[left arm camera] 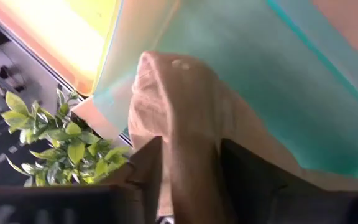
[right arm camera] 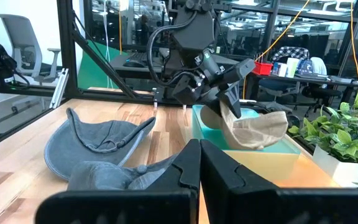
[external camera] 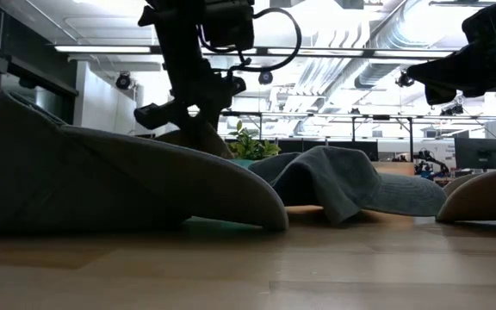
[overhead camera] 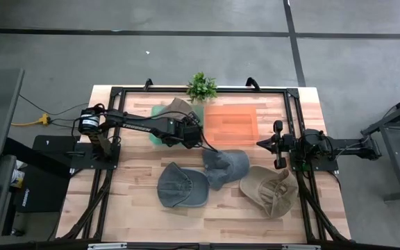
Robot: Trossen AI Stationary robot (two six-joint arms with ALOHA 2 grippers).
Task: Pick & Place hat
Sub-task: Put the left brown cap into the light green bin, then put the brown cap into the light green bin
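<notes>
My left gripper (overhead camera: 192,132) reaches in from the table's left and is letting go of a tan hat (right arm camera: 255,129) over a teal bin (right arm camera: 272,155). In the left wrist view the tan hat (left arm camera: 185,118) fills the gap between my fingers, with the teal bin (left arm camera: 272,68) behind it. Three more hats lie on the table's near half: a blue-grey one (overhead camera: 182,186), a grey one (overhead camera: 226,165) and a tan one (overhead camera: 269,189). My right gripper (overhead camera: 278,144) waits shut at the table's right side, above the wood and touching nothing. My left gripper is opening, with a bunched fold of the tan hat's cloth (left arm camera: 188,168) between its two fingers (left arm camera: 143,171). The fingers slant down from the table's left. The hat hangs below them (right arm camera: 225,118) over the teal bin; whether its lower edge touches the bin I cannot tell.
An orange bin (overhead camera: 231,123) sits right of the teal bin, and a small potted plant (overhead camera: 201,87) stands at the far edge. A black frame (overhead camera: 294,118) borders the work area. Bare wood shows between the bins and the lying hats.
</notes>
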